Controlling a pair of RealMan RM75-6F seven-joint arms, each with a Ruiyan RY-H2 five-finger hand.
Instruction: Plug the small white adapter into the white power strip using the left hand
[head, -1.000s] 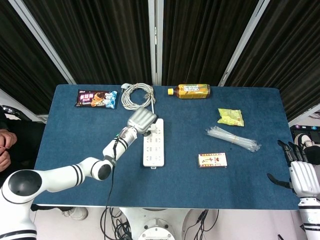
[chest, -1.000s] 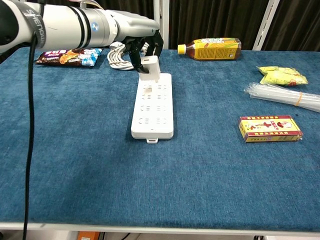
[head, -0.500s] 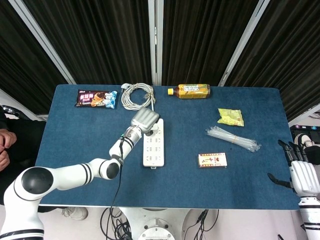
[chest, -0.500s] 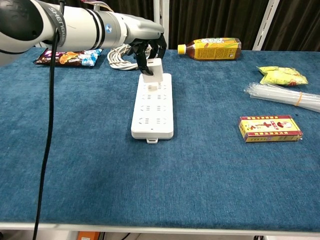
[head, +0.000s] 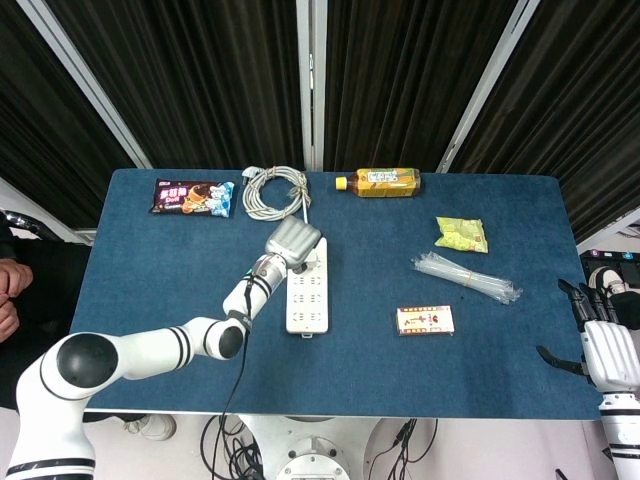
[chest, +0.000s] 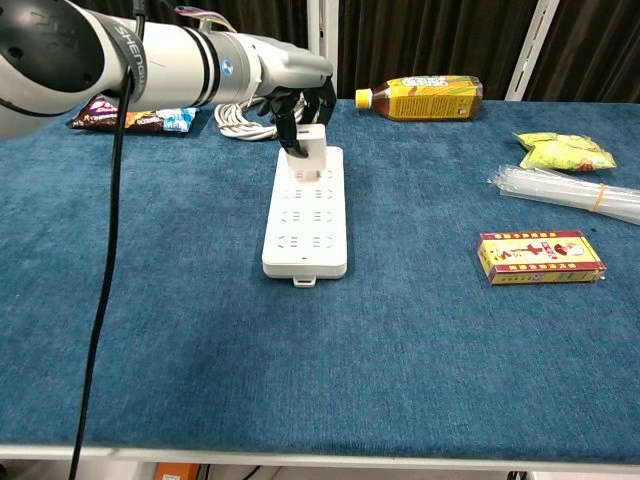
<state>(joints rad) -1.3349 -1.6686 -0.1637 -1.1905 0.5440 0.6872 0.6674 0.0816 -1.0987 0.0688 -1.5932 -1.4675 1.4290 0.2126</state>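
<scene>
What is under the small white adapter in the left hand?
The far end of the white power strip lies under the adapter, which the left hand holds. Whether its prongs are in a socket cannot be seen; adapter and fingers cover it.

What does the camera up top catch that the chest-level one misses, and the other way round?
Only the head view shows the right hand, idle off the table's edge, fingers apart. Only the chest view clearly shows the small white adapter, held by the left hand over the far end of the white power strip; from above the hand hides part of it. Both show the strip, left hand, bottle and red box.
</scene>
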